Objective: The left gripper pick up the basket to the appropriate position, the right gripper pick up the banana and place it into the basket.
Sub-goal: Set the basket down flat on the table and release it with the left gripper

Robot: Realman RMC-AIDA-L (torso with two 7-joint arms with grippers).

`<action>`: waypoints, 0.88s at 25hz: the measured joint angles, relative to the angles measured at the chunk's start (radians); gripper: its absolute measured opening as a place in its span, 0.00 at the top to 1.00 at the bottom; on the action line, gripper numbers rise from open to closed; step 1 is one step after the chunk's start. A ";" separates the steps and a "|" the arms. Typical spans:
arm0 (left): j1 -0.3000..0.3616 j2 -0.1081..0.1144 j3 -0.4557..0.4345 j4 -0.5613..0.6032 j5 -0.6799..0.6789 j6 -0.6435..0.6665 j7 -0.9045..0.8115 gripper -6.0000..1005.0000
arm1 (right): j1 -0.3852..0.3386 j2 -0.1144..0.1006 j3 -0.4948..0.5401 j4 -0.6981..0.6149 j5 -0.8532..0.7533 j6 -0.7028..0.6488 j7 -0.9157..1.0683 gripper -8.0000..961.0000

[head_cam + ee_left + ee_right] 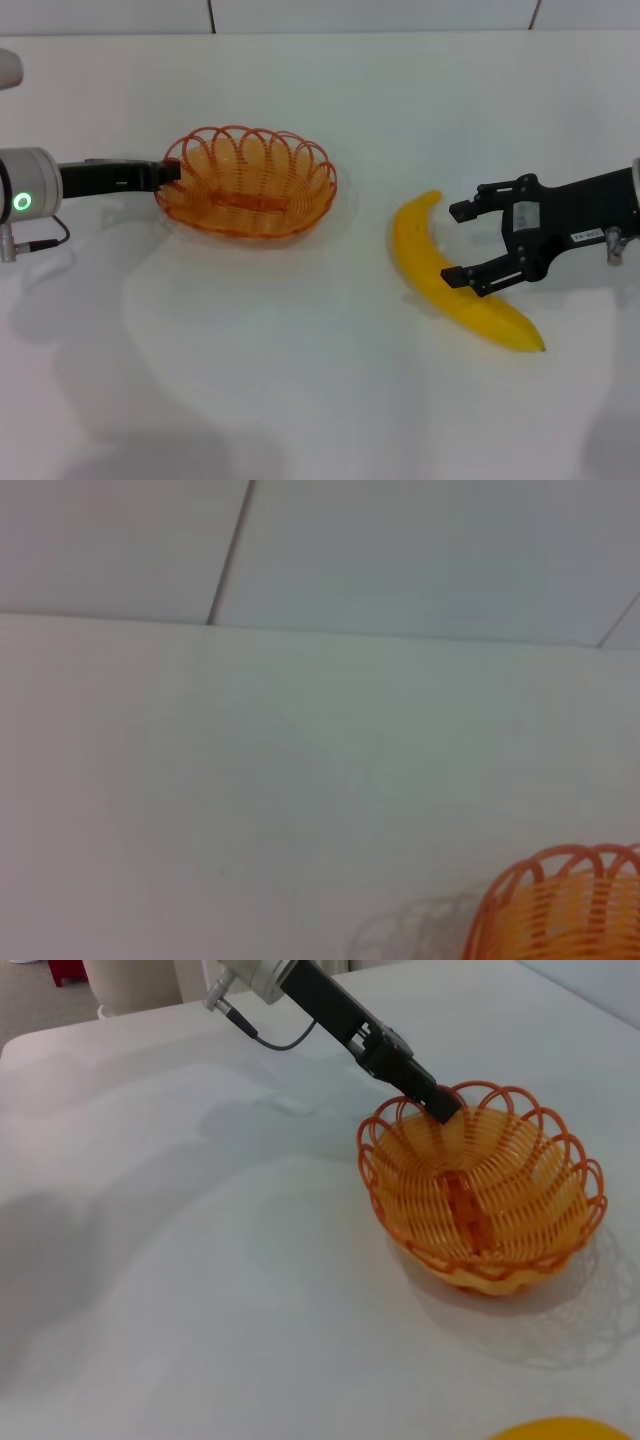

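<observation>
The banana [455, 282] lies on the table [300, 380] well right of the basket [247, 181]. The right pincer [458, 243] is spread, one finger above the banana's middle — the best place to grip this smooth, bruisable fruit. The left pincer [170, 172] pinches the basket's light, springy left rim.

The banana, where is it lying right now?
In the head view the banana lies on the white table on the robot's right, apart from the basket; the open right gripper hovers above its middle.
</observation>
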 joint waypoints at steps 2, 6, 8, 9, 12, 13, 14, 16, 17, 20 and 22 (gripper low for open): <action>0.000 0.000 0.002 0.000 -0.002 -0.001 0.002 0.87 | 0.000 0.000 0.000 0.000 0.000 0.000 0.000 0.07; 0.000 -0.003 0.003 -0.001 -0.004 -0.001 0.004 0.86 | 0.000 0.000 0.000 0.000 0.000 0.000 0.000 0.07; 0.000 -0.003 0.003 0.000 -0.005 -0.002 0.004 0.86 | 0.000 0.000 0.000 -0.001 0.000 0.000 0.000 0.07; -0.001 -0.004 0.003 -0.001 -0.005 -0.003 0.005 0.85 | 0.000 0.000 0.000 -0.001 0.000 0.000 0.000 0.07; -0.001 -0.006 0.003 -0.001 -0.010 -0.016 0.011 0.84 | 0.000 0.000 0.000 0.000 0.000 0.000 0.000 0.07; -0.001 -0.007 0.003 0.000 -0.011 -0.019 0.014 0.84 | 0.000 0.000 0.000 0.001 0.000 0.000 0.000 0.07; 0.000 -0.007 0.003 -0.001 -0.012 -0.020 0.015 0.84 | 0.000 0.000 0.000 0.002 0.000 0.000 0.000 0.07; 0.000 -0.007 0.003 -0.001 -0.012 -0.022 0.016 0.83 | 0.000 0.000 0.000 0.003 0.000 0.000 0.000 0.07; 0.000 -0.007 0.003 -0.001 -0.012 -0.022 0.016 0.83 | 0.000 0.000 0.000 0.004 0.000 0.000 0.000 0.07; -0.001 -0.007 0.003 0.000 -0.012 -0.020 0.023 0.75 | 0.000 -0.001 0.000 0.009 0.000 0.001 0.000 0.07; -0.003 -0.007 0.003 0.002 -0.012 -0.014 0.032 0.69 | 0.000 -0.001 0.000 0.011 0.000 0.005 0.000 0.07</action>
